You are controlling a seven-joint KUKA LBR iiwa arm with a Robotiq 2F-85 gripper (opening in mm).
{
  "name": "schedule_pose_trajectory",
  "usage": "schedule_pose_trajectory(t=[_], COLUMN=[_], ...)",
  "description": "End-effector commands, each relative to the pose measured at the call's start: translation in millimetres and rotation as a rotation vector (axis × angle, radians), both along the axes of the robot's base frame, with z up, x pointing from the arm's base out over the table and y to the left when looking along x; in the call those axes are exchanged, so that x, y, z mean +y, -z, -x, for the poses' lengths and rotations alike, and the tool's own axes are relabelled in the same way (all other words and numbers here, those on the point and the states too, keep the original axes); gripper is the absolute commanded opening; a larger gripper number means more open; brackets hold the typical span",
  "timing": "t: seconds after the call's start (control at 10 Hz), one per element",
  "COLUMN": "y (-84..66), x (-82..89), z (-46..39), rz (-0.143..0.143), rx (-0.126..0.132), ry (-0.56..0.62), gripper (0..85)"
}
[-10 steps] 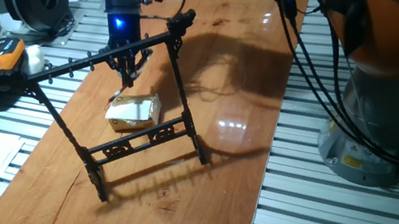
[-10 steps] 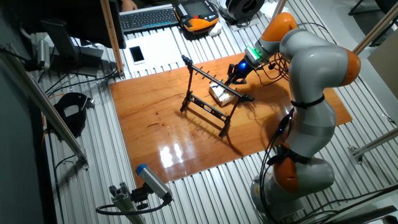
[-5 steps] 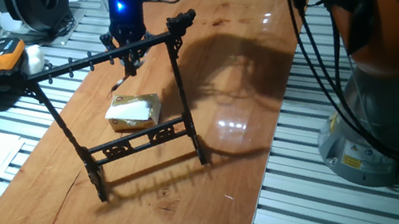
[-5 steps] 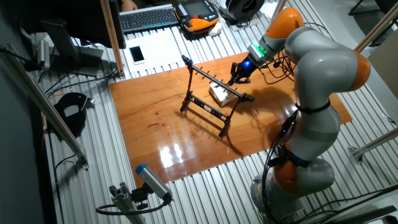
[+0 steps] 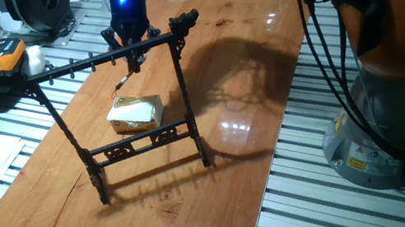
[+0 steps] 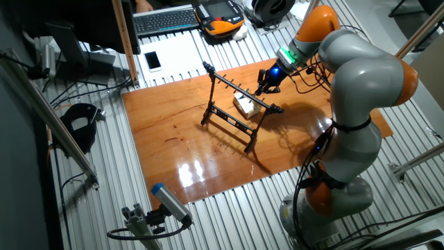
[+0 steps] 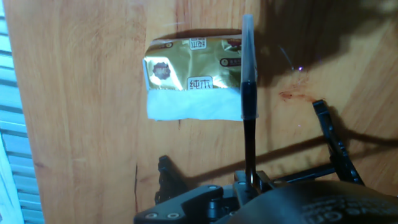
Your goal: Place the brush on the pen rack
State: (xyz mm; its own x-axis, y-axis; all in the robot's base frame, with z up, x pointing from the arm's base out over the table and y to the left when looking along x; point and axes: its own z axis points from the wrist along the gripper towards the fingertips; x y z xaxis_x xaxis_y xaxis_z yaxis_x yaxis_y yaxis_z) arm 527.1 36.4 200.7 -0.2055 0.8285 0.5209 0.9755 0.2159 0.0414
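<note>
Carry step, I'd say: the rack [image 5: 131, 109] stood mid tabletop [image 5: 247, 80], its pegs bare, a yellowish block [image 5: 135, 113] behind it. The gripper [image 5: 130, 49] hung by the top bar, pinching the brush [image 5: 126, 71] above the block. Next move probably needs lining it up with a peg.

Glossy reddish-brown wooden board [image 6: 208, 149] on a ribbed aluminium-profile table [image 6: 208, 215]. Black keyboard [image 6: 165, 19], orange-black handheld pendant [image 6: 220, 15], white phone [image 6: 152, 60] at far edge. Overhead light glare on wood.
</note>
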Motion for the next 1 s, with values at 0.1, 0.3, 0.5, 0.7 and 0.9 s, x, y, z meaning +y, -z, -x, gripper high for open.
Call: schedule_pose_trajectory(t=[0.1,0.3,0.5,0.7,0.9], y=[-0.2,-0.2,-0.2,-0.2,-0.2], x=[-0.1,-0.1,-0.1,-0.1,-0.1], z=[0.0,0.0,0.0,0.0,0.0], rz=[0.015,0.007,0.015,0.012,0.017], rx=[0.003,0.014,0.036,0.049,0.046], ry=[0.003,0.024,0.054,0.079,0.077], gripper=[0.0,0.0,0.0,0.0,0.0])
